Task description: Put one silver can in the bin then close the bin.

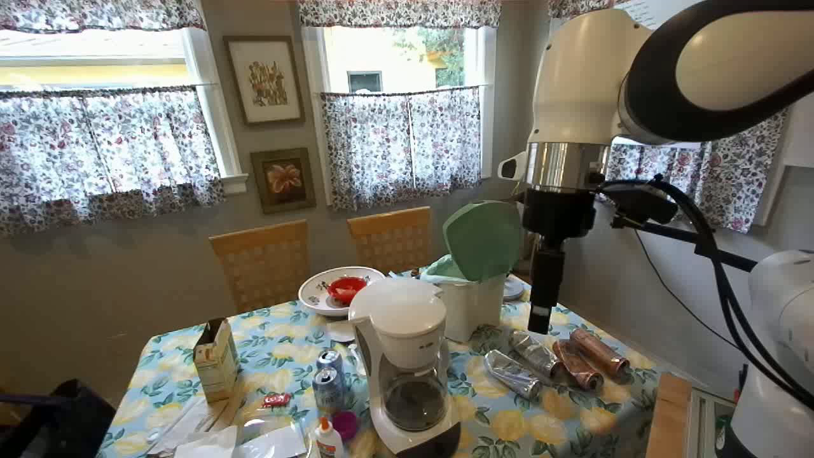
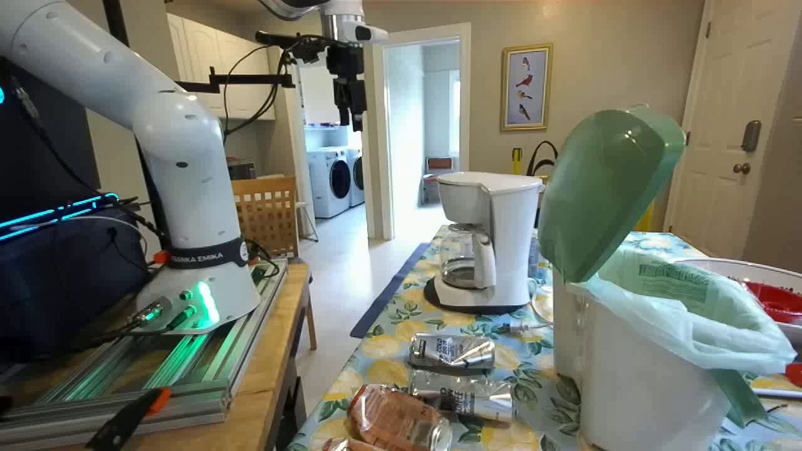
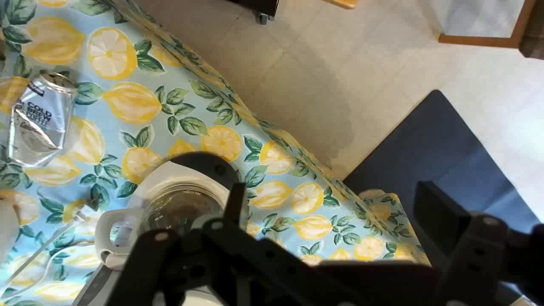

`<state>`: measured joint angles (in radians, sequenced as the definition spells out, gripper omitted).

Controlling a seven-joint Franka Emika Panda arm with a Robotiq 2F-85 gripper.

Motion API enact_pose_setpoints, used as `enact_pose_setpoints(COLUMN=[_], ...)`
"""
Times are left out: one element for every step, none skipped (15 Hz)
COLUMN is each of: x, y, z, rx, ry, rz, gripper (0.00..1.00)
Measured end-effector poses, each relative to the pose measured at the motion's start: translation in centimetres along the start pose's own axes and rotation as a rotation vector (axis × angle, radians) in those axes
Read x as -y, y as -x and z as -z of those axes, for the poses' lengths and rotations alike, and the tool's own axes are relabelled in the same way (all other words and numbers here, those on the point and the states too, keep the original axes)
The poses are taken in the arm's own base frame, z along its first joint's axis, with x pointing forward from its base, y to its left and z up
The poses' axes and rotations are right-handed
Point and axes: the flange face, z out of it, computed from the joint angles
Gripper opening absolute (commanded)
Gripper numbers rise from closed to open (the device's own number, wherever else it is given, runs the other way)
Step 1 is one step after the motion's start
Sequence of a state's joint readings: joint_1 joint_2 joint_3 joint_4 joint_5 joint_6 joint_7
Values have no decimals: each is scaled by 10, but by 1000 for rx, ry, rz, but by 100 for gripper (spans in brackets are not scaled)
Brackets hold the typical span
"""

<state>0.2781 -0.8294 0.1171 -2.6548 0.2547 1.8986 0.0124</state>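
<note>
The coffee maker (image 1: 402, 318) stands near the bin (image 2: 645, 388), whose green lid (image 2: 608, 188) is raised. On the lemon tablecloth (image 1: 521, 426), 2 reddish cans (image 1: 599, 352) lie beside 2 silver cans (image 1: 512, 374). The gripper (image 3: 331, 199) hangs above, its fingers (image 3: 236, 206) wide apart and free; in the wrist view, 1 silver can (image 3: 40, 121) lies well left of them, the coffee maker showing between.
</note>
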Motion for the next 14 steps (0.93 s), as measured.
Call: enact_pose_setpoints(x=[0, 0, 0, 0, 0, 0, -3, -9, -19, -33, -49, -67, -86, -104], y=[0, 0, 0, 0, 0, 0, -1, -2, -4, -5, -6, -6, -6, -4], z=[0, 0, 0, 0, 0, 0, 0, 1, 1, -1, -3, -7, -13, -19], rx=[0, 0, 0, 0, 0, 0, -1, -7, -19, -31, -51, -72, -98, -124], ry=[0, 0, 0, 0, 0, 0, 1, 3, 5, 6, 6, 7, 10, 12], rz=[0, 0, 0, 0, 0, 0, -26, -72, -123, -177, -227, -279, -329, -377], gripper=[100, 100, 100, 100, 100, 100, 100, 100, 100, 100, 100, 100, 100, 100])
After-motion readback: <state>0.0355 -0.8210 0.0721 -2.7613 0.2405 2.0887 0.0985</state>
